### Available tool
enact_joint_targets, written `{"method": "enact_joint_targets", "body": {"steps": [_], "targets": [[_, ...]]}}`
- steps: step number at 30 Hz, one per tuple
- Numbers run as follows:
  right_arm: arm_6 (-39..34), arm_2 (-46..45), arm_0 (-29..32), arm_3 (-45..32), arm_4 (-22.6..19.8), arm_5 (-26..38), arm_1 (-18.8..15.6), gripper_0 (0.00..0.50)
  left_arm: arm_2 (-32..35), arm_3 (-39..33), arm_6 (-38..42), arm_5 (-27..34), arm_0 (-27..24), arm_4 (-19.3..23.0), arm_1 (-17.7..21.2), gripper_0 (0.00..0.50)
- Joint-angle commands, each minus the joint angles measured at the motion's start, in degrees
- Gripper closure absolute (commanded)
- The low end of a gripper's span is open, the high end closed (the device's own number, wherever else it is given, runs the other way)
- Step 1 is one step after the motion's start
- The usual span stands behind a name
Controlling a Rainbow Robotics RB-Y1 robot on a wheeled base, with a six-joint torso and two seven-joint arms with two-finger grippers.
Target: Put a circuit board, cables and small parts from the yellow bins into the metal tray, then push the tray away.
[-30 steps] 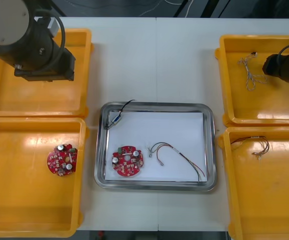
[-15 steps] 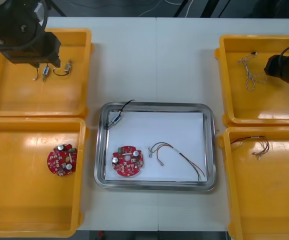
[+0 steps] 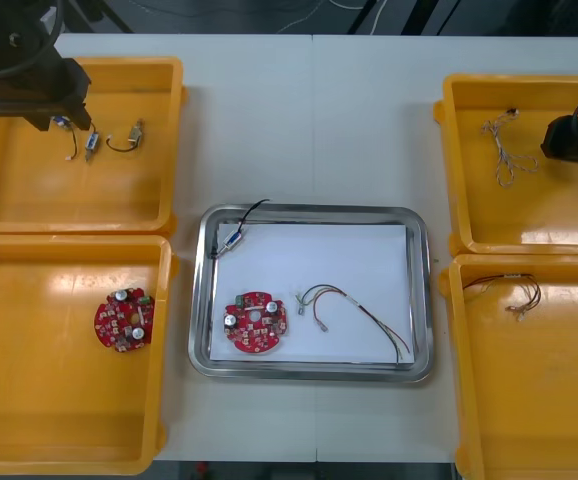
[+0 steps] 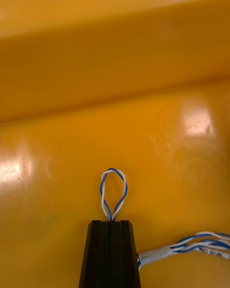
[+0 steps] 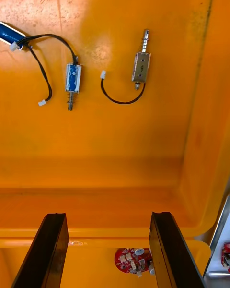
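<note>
Fingers of the right gripper [image 4: 110,222] are pinched tight on a blue and white cable [image 4: 113,192], in the upper right bin [image 3: 479,215] at the right edge of the frame. The left gripper [image 5: 109,215] is wide open and holds nothing, over small parts [image 5: 140,67] in the upper left bin [image 3: 89,190]. The tray [image 3: 422,290] sits in the middle, with a board [image 3: 255,322] and a red and yellow cable [image 3: 354,312] inside.
</note>
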Motion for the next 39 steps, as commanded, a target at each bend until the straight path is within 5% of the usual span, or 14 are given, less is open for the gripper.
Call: {"method": "enact_joint_targets", "body": {"steps": [1, 22, 39], "targets": [[1.16, 1.84, -2.58, -0.48, -0.66, 3.59, -3.72, 0.5, 2.15, 5.59, -11.3, -1.46, -5.49, -1.4, 2.18, 0.0], [0.99, 1.84, -6.89, -1.01, -1.63, 23.27, -8.29, 0.5, 0.66, 21.76, -15.95, -10.6, -11.02, -4.39, 1.3, 0.0], [-2.35, 1.84, -4.69, -14.02, -1.89, 42.08, -8.55, 0.5, -1.89, 34.68, -17.98, -20.18, -15.42, -8.61, -1.16, 0.0]]}}
